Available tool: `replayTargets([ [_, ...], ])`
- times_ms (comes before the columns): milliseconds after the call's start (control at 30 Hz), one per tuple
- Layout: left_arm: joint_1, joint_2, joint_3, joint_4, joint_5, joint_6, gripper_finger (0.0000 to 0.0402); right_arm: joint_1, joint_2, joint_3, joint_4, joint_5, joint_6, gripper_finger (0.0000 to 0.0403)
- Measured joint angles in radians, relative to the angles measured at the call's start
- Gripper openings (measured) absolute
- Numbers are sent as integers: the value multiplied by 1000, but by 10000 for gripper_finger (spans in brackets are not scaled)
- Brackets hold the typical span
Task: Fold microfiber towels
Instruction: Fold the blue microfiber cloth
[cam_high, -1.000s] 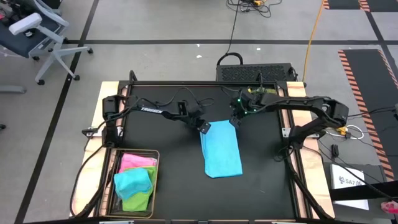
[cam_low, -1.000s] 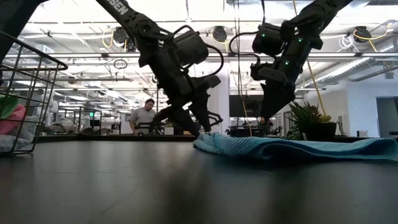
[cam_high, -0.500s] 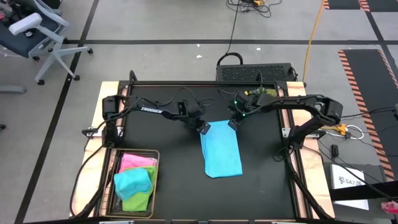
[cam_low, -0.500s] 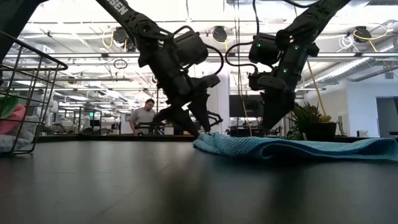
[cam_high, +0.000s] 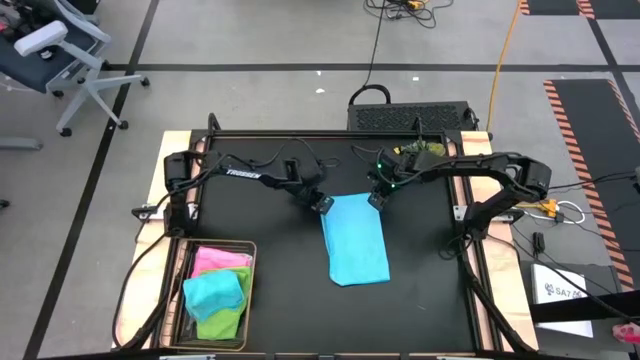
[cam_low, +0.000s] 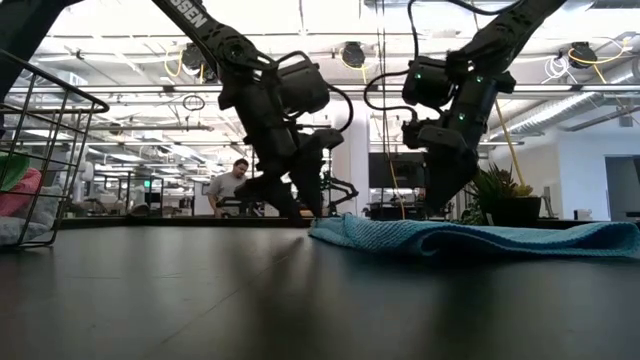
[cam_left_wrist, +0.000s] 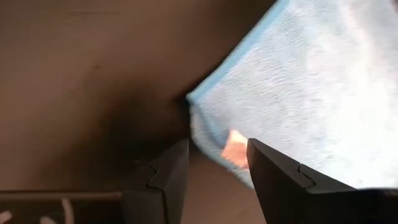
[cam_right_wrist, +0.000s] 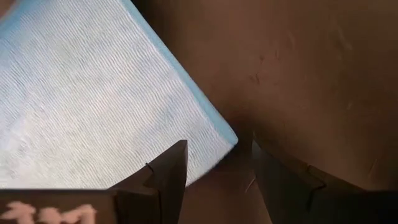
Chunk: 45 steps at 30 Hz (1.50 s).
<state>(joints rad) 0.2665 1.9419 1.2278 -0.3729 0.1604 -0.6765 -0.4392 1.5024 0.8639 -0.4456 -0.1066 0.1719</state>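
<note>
The light blue towel (cam_high: 356, 238) lies flat on the counter (cam_high: 260, 280); the left end effector (cam_left_wrist: 214, 163) and right end effector (cam_right_wrist: 217, 163), both released, straddle its far corners.

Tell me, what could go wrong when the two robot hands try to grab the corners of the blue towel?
1. The left gripper is open with the light blue towel corner only partly between its fingers, so it might pinch just the edge and slip.
2. The right gripper is open at the other far corner. If only one catches, the fold could come out crooked.
</note>
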Motion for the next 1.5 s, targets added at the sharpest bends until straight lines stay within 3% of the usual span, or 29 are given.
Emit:
replayTargets([
  [467, 0, 0, 0, 33, 13, -18, 166, 0, 0, -140, 212, 0, 108, 171],
  [1133, -6, 29, 0, 38, -2, -44, 166, 3, 1, -145, 278, -5, 130, 171],
  [1500, -6, 31, 0, 78, -14, -43, 166, 7, 75, -142, 325, -19, 151, 171],
])
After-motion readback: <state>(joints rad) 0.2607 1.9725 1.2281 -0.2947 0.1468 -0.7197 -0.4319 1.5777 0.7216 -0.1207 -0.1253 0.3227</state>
